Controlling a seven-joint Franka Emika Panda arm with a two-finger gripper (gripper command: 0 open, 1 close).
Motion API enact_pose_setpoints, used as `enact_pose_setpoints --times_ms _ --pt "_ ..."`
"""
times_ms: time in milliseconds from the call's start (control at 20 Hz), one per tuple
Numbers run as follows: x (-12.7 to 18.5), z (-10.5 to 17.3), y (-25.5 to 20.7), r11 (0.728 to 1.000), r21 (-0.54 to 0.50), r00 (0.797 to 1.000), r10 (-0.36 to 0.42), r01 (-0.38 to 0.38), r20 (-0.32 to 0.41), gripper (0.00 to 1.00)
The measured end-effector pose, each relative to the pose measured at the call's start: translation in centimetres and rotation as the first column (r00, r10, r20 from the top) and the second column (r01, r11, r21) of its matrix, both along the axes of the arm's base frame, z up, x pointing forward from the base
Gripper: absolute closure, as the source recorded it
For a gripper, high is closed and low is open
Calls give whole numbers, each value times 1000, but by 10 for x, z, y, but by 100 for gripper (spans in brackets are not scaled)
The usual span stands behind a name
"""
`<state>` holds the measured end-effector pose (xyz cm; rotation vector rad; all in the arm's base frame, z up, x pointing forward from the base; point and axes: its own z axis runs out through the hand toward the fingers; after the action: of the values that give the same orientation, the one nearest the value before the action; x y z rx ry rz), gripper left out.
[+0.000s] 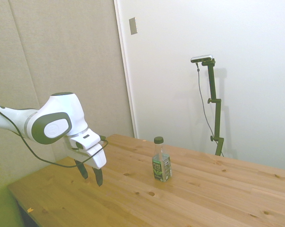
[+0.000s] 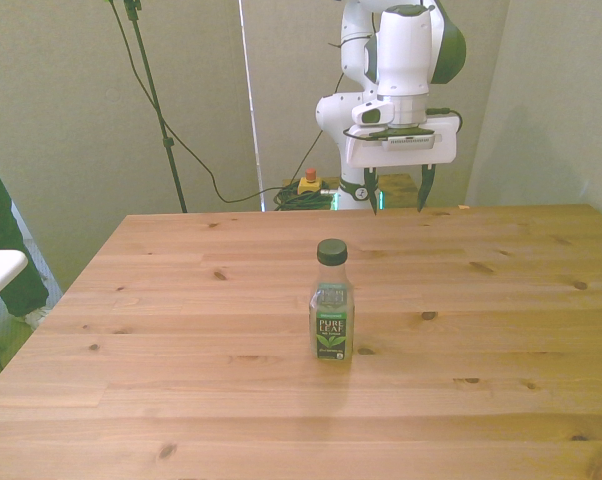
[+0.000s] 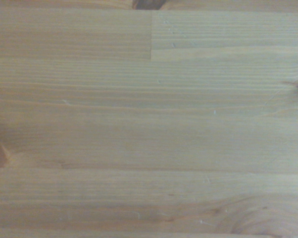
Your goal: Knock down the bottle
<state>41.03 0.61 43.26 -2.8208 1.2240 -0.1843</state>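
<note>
Over the table (image 2: 181, 300), the tool (image 2: 397, 190) hangs wide open, empty.

Pincer (image 2: 396, 194) raised, pointing down (fingers (image 1: 99, 177) spread apart).

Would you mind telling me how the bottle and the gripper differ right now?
The bottle is clear with a dark cap and stands on the table; the gripper is white with dark fingers and hangs above the far edge. The bottle is closed; the fingers are spread. Both are upright.

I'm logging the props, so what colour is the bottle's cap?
The bottle has a dark, near-black cap, clearest in the front view.
</note>
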Motion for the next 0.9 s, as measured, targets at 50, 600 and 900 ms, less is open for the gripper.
enact_pose_setpoints --times_ms 50,600,900 --pt "0 0 0 1000 0 1000 0 0 -1 0" --pt "64 53 -67 994 -88 995 -60 67 82 100" --pt "120 60 -96 986 -132 992 -93 103 81 100"
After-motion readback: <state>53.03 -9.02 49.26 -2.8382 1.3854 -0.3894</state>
